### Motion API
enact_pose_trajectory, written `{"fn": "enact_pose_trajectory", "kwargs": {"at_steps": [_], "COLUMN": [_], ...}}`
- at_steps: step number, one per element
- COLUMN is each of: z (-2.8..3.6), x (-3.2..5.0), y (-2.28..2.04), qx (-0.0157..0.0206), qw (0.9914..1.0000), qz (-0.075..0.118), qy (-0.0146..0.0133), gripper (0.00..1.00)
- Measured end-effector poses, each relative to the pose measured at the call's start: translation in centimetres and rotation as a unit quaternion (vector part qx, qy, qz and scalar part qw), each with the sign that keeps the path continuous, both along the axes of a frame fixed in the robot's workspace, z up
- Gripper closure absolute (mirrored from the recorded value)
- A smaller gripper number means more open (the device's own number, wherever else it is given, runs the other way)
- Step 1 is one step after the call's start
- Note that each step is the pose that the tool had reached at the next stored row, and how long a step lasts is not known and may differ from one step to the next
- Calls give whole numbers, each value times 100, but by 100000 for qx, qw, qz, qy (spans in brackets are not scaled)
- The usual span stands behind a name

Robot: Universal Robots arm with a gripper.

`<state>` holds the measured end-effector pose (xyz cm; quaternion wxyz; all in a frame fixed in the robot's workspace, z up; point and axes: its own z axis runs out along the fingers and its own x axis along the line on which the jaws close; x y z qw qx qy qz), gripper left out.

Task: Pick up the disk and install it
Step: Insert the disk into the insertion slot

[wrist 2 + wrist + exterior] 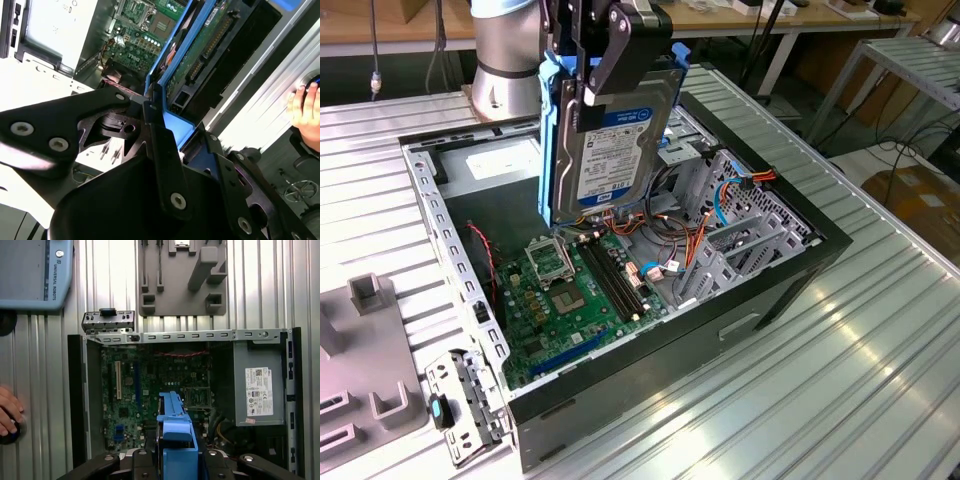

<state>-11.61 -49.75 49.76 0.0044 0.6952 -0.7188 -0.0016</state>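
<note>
Your claw [588,98] is clenched on the disk [618,150], gripping it by its upper end. The disk hangs upright, with its labelled face toward the exterior camera and blue rails along both long edges. In the exterior view it sits at about 12 o'clock, over the open computer case [650,385]. It is above the stretch of the case that lies toward 12 o'clock from the green board [570,295]. Its lower edge seems to hang clear of the board and the cables beneath, though from this angle you cannot be sure. Toward 3 o'clock from the board stands the grey metal cage [740,230], with orange and blue cables around it. Toward 11 o'clock lies the grey power box [485,160]. Outside the case, at about 7 o'clock and just beside its corner, a small metal bracket [455,410] with a blue latch lies on the ribbed table [880,350]. A grey moulded block [370,345] sits near it at 8 o'clock. In the second wrist view the black fingers [165,165] press on the blue end of the disk, and the green board in the case shows beyond it. In the first wrist view a person's hand [7,412] rests on the table beside the case, well apart from the claw.
</note>
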Motion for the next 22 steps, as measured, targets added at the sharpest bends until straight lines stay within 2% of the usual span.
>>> {"fn": "enact_pose_trajectory", "kwargs": {"at_steps": [12, 19, 20, 21, 22], "z": [-3, -5, -7, -8, -8], "x": [79, 124, 176, 234, 238], "y": [-8, -30, -82, -93, -94], "qx": [-60, -59, -93, -169, -170], "qw": [100000, 100000, 100000, 100000, 100000], "qz": [0, 0, 1, 1, -2], "qy": [2, 1, 4, -1, 0], "gripper": [63, 63, 63, 63, 63]}}
